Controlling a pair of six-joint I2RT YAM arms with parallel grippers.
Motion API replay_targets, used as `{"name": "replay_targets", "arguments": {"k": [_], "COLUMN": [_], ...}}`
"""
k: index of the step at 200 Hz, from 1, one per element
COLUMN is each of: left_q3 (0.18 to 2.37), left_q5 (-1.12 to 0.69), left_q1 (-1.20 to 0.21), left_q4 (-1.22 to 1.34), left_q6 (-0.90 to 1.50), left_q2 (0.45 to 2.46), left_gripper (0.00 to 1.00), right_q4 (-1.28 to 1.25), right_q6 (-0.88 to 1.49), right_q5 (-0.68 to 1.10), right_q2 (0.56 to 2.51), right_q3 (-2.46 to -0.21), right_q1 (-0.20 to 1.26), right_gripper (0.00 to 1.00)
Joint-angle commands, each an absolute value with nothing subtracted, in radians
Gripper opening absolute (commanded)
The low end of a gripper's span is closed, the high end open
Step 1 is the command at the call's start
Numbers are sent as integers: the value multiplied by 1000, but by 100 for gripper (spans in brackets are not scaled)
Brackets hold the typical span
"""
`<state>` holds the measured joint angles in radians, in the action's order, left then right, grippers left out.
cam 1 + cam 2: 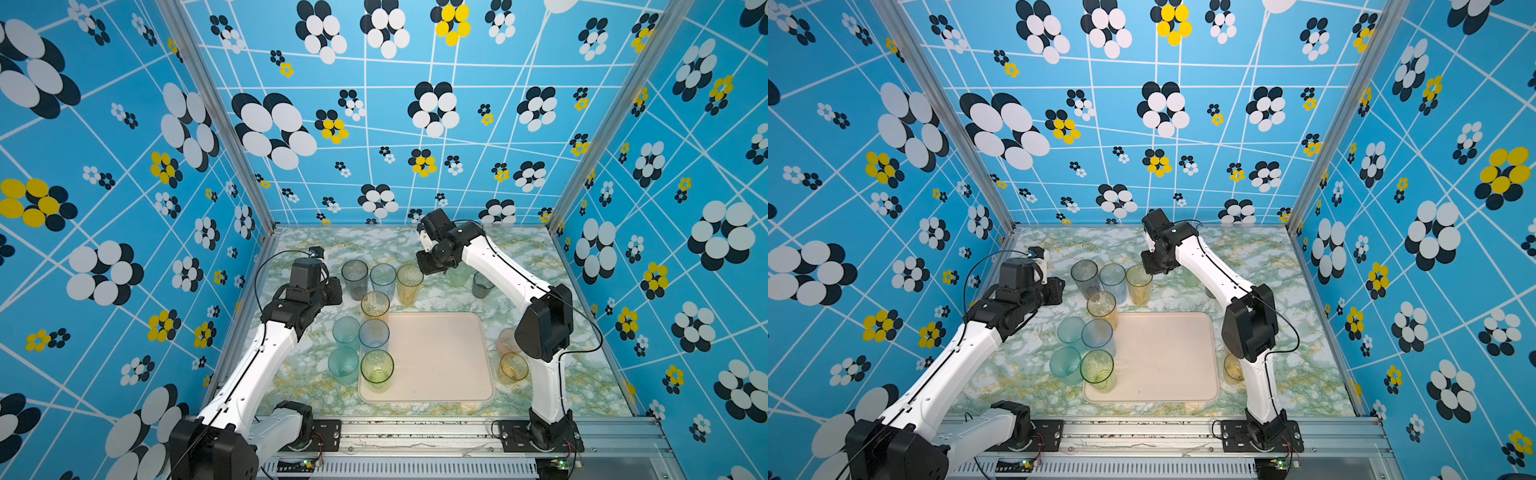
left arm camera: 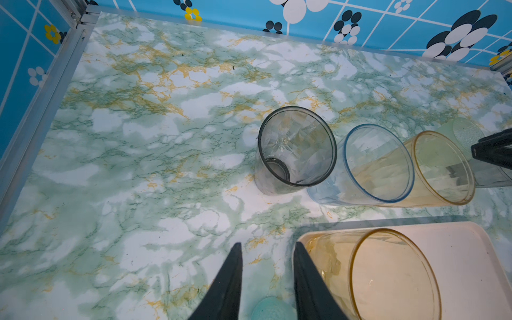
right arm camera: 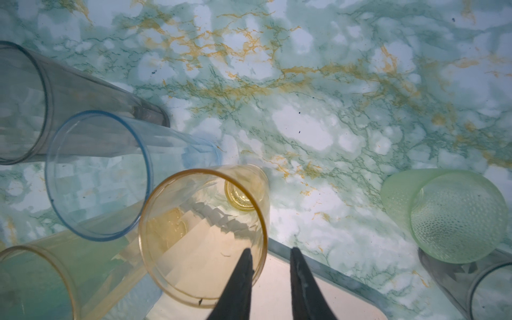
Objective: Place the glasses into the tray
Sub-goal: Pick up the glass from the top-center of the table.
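Observation:
The cream-pink tray [image 1: 440, 361] lies mid-table. A yellow-green glass [image 1: 377, 370] stands at its left edge and an amber glass [image 1: 375, 306] at its far left corner. Behind it stand a grey glass [image 1: 354, 277], a blue glass [image 1: 382, 279] and a tall amber glass [image 1: 409, 283] in a row. My right gripper [image 3: 271, 249] is open astride the tall amber glass [image 3: 203, 235]: one finger is inside its rim, the other outside, clear of the wall. My left gripper [image 2: 268, 245] hangs open and empty beside the corner amber glass [image 2: 388, 277].
Two teal glasses [image 1: 345, 330] [image 1: 343, 365] and a blue one [image 1: 373, 334] crowd the tray's left side. A pale green glass [image 3: 454, 219] and a smoky grey one [image 1: 482, 284] stand far right. Pink [image 1: 507, 340] and amber [image 1: 513, 368] glasses sit right of the tray by the right arm.

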<state>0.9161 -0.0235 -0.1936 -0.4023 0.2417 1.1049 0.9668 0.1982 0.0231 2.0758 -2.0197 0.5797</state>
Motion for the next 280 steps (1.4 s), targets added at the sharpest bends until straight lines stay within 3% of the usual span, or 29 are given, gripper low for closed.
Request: {"name": "replay_targets", "arguments": {"k": [1,138,210,280], "left_q3": [903,900,894,890], "left_q5": [-41,-50,-56,-62], "left_q1": [-183,-172,-162,-160], "left_q4": [-386,-387,-387,-388], "left_q6": [225,219,216,216], "left_q2": [1110,1117,1119,1120], "left_gripper": [33,32,32,33], "right_q4": [1003,1011,1022,979], "right_q6": [192,190,186,191], "right_q5": [43,72,75,-19], "right_q2": [2106,2143,2143,2044], "right_q3": [-2045,-2068,-2067,-1986], "right_q1": [574,574,574,573], "right_gripper": [26,20,11,7]}}
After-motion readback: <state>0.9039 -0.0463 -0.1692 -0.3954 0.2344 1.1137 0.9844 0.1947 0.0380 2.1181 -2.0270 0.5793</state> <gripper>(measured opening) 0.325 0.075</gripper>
